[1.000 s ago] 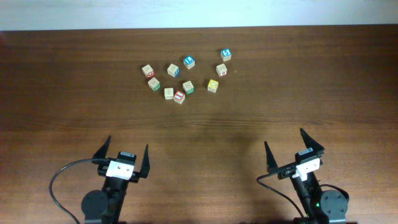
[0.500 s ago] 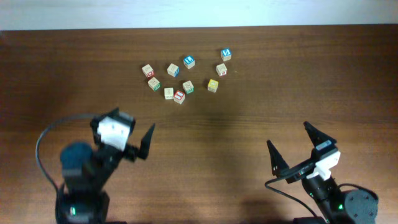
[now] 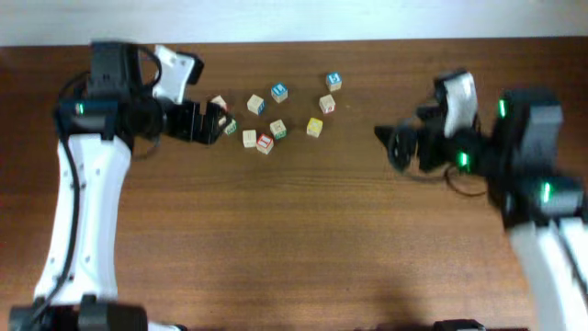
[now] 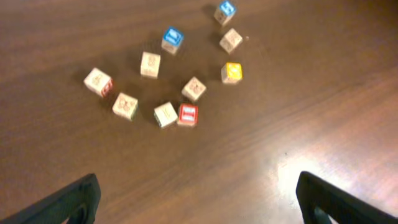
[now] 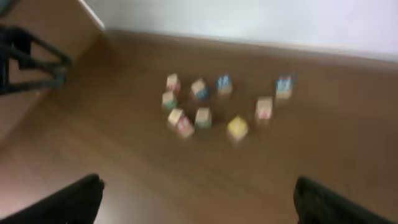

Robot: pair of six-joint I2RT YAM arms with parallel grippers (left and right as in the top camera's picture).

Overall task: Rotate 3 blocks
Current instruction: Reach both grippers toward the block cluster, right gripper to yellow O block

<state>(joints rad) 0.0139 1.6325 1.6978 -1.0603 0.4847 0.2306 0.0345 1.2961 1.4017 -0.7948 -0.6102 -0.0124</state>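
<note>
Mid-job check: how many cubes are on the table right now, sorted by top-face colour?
Blue-topped cubes: 2
Yellow-topped cube: 1
Red-topped cube: 1
Pale-topped cubes: 6
Total: 10

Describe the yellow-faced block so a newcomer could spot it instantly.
On the wooden table, find the cluster of small cubes near the far edge. The yellow-faced block sits on its right side, toward the robot. No other cube shows yellow.
</note>
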